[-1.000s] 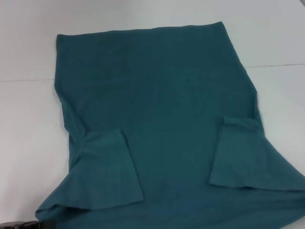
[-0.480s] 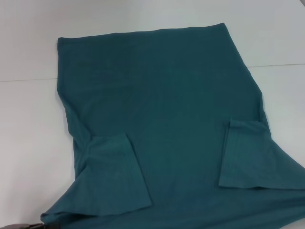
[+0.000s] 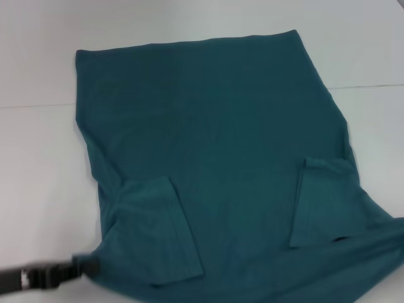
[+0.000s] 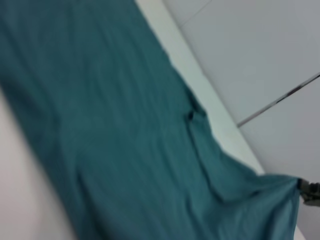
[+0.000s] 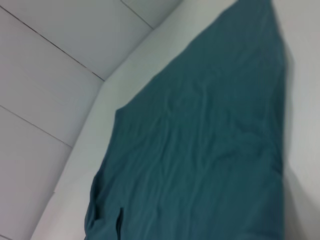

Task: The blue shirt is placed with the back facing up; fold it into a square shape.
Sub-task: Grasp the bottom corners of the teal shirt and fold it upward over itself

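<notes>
The blue shirt [image 3: 214,139] lies back up on the white table, with both short sleeves folded in over its near part. My left gripper [image 3: 88,267] shows as a dark bar at the near left and is shut on the shirt's near left corner, which is drawn to a point there. My right gripper [image 4: 306,190] is out of the head view. It shows far off in the left wrist view, shut on the shirt's other near corner, where the cloth [image 4: 125,130] is pulled taut. The right wrist view shows the shirt [image 5: 200,150] stretching away.
The white table [image 3: 38,158] runs bare to the left, right and behind the shirt. A thin seam line [image 3: 372,85] crosses the surface at the back. The table's edge and the tiled floor [image 5: 45,75] beyond it show in the wrist views.
My left gripper has come up and further into the head view with the shirt's near left corner. The shirt's near edge has risen and drawn tight; the near right corner lifted too.
</notes>
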Motion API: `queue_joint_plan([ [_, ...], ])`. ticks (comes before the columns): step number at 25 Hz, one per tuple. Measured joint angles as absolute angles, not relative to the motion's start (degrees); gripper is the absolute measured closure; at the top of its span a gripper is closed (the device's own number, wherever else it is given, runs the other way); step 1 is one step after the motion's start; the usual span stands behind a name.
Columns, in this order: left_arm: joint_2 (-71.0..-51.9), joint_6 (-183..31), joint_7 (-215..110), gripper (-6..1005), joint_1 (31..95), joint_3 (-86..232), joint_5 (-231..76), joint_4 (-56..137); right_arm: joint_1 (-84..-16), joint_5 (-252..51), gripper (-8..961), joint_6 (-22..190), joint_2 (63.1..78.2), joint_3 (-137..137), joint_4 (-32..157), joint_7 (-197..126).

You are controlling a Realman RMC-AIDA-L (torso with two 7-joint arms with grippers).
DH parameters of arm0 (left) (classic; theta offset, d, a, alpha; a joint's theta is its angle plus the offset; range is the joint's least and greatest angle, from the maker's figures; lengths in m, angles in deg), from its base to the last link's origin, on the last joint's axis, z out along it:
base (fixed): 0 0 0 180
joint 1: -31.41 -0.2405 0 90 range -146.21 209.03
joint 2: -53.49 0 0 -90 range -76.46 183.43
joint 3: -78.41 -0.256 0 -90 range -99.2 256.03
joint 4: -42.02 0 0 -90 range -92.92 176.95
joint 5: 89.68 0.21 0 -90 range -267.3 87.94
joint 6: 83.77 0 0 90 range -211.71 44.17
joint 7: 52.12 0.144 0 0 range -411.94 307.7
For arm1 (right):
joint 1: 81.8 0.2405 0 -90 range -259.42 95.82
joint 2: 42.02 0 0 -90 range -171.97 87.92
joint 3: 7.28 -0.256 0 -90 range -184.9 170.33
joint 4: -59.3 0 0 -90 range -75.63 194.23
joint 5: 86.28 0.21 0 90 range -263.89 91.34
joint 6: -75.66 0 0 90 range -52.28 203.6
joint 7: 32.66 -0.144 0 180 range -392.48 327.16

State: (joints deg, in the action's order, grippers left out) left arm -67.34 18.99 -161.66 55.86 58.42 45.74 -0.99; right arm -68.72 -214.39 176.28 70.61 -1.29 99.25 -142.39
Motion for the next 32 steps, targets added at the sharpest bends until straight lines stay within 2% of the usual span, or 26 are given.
queue_joint_plan([
  [6, -65.28, 14.39, -161.27, 987, 62.06, 58.48, 41.92, 1.95, -62.87, -214.05, 920, 172.32, 70.50, -1.31, 98.34, -142.47],
  [13, -63.95, 1.29, -160.77, 986, 69.56, 58.45, 35.22, 5.80, -53.47, -213.65, 920, 161.27, 70.44, -0.71, 94.68, -142.39],
  [27, -63.91, -20.78, -151.27, 986, 78.05, 58.04, 22.51, 12.94, -39.54, -213.56, 921, 137.51, 70.26, 6.44, 91.37, -142.29],
  [32, -64.82, -29.24, -142.33, 986, 79.80, 58.06, 16.39, 17.71, -36.90, -212.81, 921, 129.44, 71.26, 10.04, 90.48, -141.17],
])
